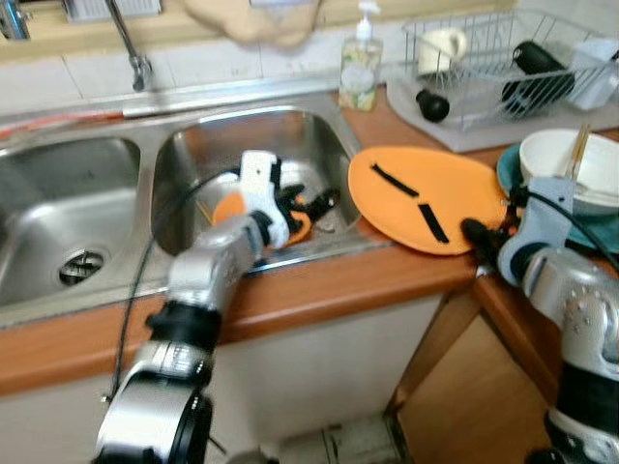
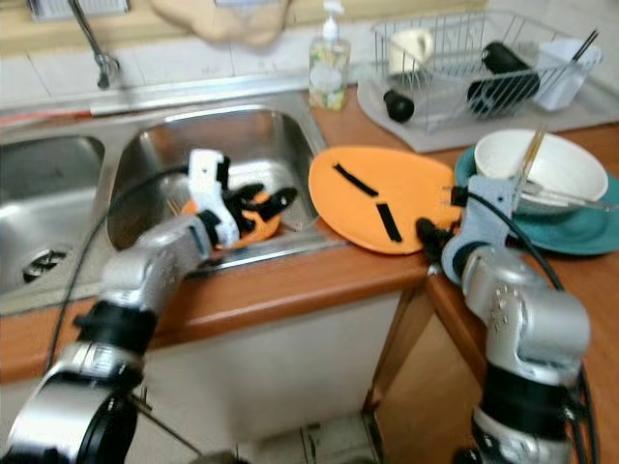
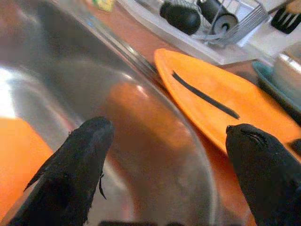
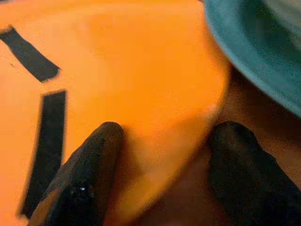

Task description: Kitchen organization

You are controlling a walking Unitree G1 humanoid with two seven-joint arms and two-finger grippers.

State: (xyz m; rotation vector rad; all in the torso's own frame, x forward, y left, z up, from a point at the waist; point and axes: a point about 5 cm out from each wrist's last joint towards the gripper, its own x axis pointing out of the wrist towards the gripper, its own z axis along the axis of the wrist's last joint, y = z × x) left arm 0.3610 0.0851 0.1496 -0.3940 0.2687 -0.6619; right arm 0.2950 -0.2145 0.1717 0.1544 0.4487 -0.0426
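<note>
Stainless steel forms the double sink [image 1: 39,193] across the left half of the head views, set in a brown wooden surface [image 1: 368,280] that runs to the right edge. At the upper right of the frame a wire dish rack [image 1: 484,58] holds a cup and dark bottles, with a soap dispenser [image 1: 360,60] just to its left. Centre right lies a large orange plate [image 1: 426,193] marked with two black strips, its left rim overhanging the right-hand basin. Right of it a white bowl [image 1: 561,159] sits on a teal plate [image 2: 580,232], with chopsticks [image 1: 578,150] resting in the bowl. A smaller orange dish [image 1: 232,208] lies in the right basin near the middle of the frame. The left claw [image 1: 309,205] reaches into that basin above this dish, its two black fingers [image 3: 80,165] spread apart and holding nothing. The right claw [image 4: 164,155] sits at the right rim of the large orange plate, one finger over the plate and the other on the surface beside it, open around the rim.
</note>
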